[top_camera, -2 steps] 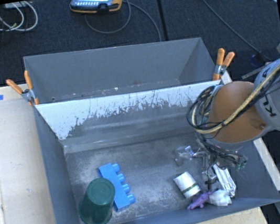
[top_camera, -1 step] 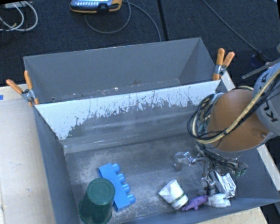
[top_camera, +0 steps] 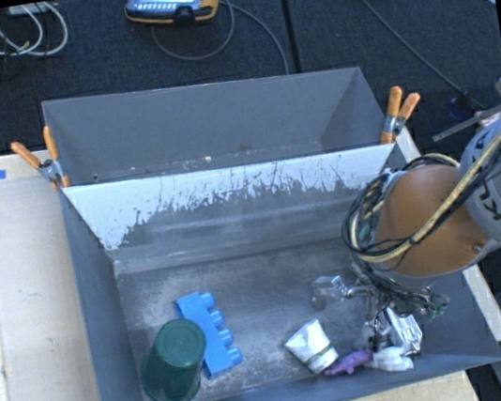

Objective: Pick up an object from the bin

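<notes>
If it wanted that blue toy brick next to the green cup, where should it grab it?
Probably from straight above, pinching the blue brick across its upper end in the view. It lies flat, and the dark green cup crowds its lower left side, while the upper end stands free.

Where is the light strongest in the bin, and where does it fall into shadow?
Camera view: the far sloped wall of the bin shows a pale bright band; the floor below it is dimmer; darker shade lies in the near right corner round the tool, by the small purple thing.
</notes>
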`<state>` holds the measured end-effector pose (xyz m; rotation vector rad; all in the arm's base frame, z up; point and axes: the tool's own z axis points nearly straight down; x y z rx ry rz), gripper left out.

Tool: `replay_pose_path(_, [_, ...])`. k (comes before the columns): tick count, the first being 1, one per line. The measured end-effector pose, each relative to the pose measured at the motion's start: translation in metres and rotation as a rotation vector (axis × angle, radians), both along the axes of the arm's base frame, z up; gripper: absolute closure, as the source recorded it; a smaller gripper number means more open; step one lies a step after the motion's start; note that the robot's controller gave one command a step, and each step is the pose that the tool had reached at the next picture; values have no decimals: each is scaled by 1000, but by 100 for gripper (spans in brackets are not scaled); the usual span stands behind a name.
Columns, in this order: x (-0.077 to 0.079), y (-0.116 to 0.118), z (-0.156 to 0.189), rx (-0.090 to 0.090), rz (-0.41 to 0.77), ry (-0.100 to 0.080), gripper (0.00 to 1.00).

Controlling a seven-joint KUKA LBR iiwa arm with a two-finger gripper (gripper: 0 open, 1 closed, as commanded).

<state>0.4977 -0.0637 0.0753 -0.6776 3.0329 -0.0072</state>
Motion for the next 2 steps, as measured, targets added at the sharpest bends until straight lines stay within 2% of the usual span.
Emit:
replay_pose_path(1, [-3, 18, 1, -10, 64, -10, 0])
replay_pose_path(2, [-6, 61, -6, -1, 55, 0, 100])
